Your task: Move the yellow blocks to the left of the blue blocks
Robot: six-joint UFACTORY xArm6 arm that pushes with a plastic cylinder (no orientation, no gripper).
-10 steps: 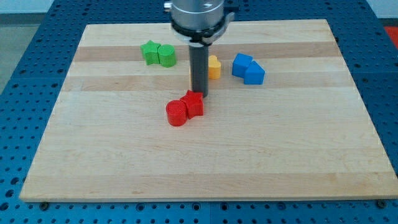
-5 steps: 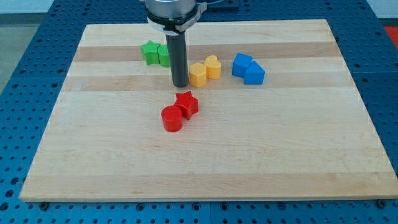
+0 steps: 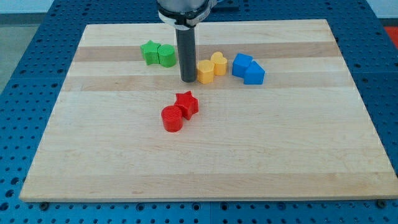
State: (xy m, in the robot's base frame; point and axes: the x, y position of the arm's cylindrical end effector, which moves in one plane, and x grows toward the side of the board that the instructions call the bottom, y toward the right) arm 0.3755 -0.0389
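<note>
While my tip (image 3: 188,80) touched the left yellow block (image 3: 204,72), blue blocks (image 3: 248,68) lay rightward; the gripperless tool held nothing.

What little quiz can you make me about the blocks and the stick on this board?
1. True or false: my tip sits just left of the yellow blocks.
2. Which pair lies nearest the view's bottom? A green blocks B red blocks C blue blocks
3. Fill in: the yellow blocks lie to the view's ____ of the blue blocks.

Key: 1 true; 2 B; 3 left.
</note>
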